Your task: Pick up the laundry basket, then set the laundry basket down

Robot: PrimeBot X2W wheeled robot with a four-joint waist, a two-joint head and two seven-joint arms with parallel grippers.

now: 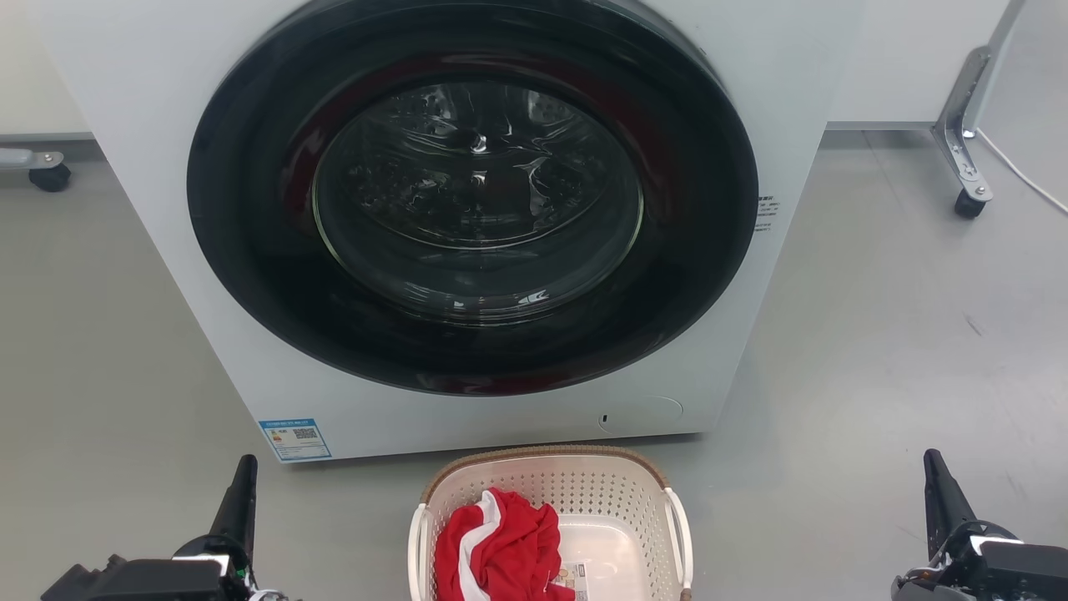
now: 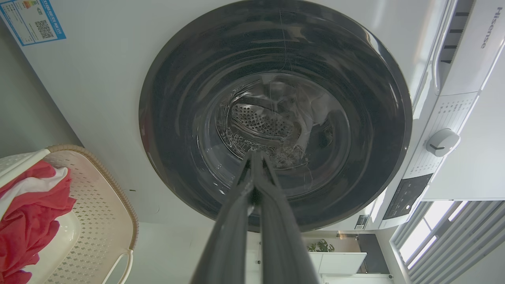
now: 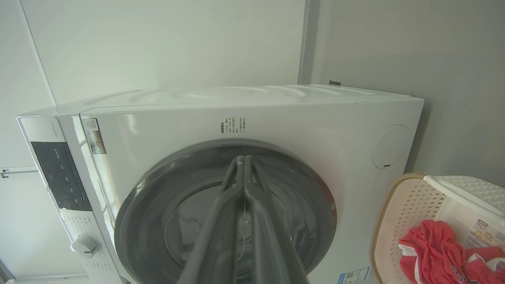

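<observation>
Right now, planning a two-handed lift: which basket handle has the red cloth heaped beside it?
The left handle of the laundry basket: the red-and-white cloth lies against that side, while no cloth reaches the right handle.

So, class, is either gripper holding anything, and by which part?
Nothing is held: left gripper and right gripper are shut empty, both clear of the laundry basket.

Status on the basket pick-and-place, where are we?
Done: nothing visible. In hand: nothing; the left gripper and right gripper flank the laundry basket, apart from it, jaws shut and empty. Left: grasp, lift, set down. The basket sits on the floor before the washing machine, red garment inside.
</observation>
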